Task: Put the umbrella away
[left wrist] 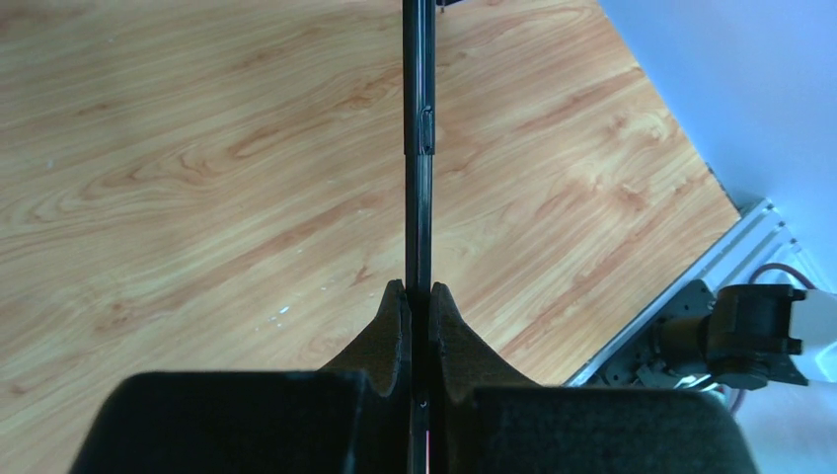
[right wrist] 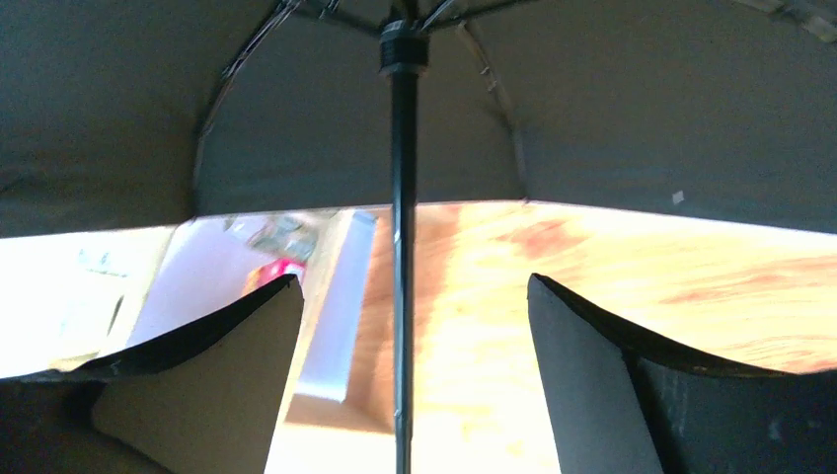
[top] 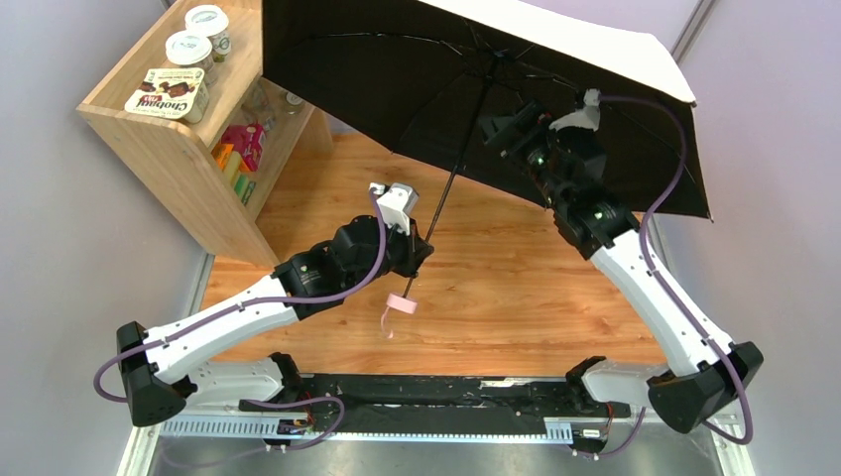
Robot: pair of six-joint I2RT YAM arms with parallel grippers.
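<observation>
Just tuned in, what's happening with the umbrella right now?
The umbrella is open above the table. The left gripper is shut on its black shaft near the handle end, holding it up. The right gripper sits under the canopy, jaws open on either side of the shaft, not gripping it.

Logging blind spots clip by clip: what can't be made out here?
Top view: umbrella canopy hides the far table; right gripper hard to separate from its dark lining.
Left wrist: left gripper covers the shaft's lower end.
Right wrist: shelf contents blurred.
</observation>
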